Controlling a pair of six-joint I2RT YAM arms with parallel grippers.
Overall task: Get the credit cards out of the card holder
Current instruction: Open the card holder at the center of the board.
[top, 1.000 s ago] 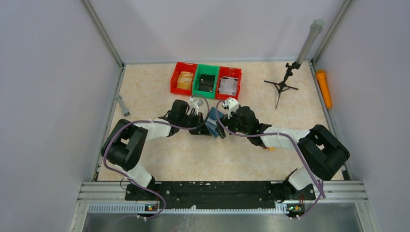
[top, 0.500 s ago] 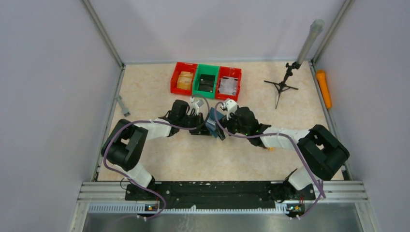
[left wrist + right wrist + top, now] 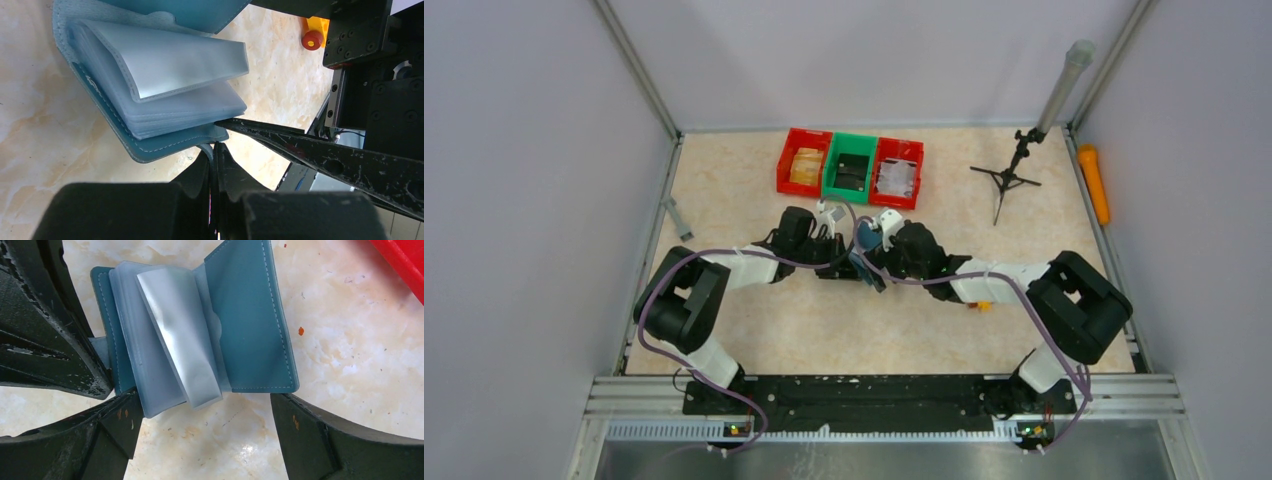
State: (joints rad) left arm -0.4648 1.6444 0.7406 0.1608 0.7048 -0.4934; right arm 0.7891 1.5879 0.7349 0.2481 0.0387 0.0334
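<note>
Mid-table, left gripper (image 3: 216,148) pinches the opened card holder (image 3: 250,325), length front-to-back; right gripper (image 3: 202,395) gapes.

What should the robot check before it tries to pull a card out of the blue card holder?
1. Left gripper is shut on the edge of the card holder: ok.
2. Card holder lies open with its plastic sleeves fanned out: ok.
3. Right gripper is open, with one finger on each side of the holder's near end: ok.
4. Right gripper has hold of a card: not ok, nothing is pinched yet.
5. A credit card sticks out to grab: cannot tell, the sleeves look pale and no dark card shows.
</note>
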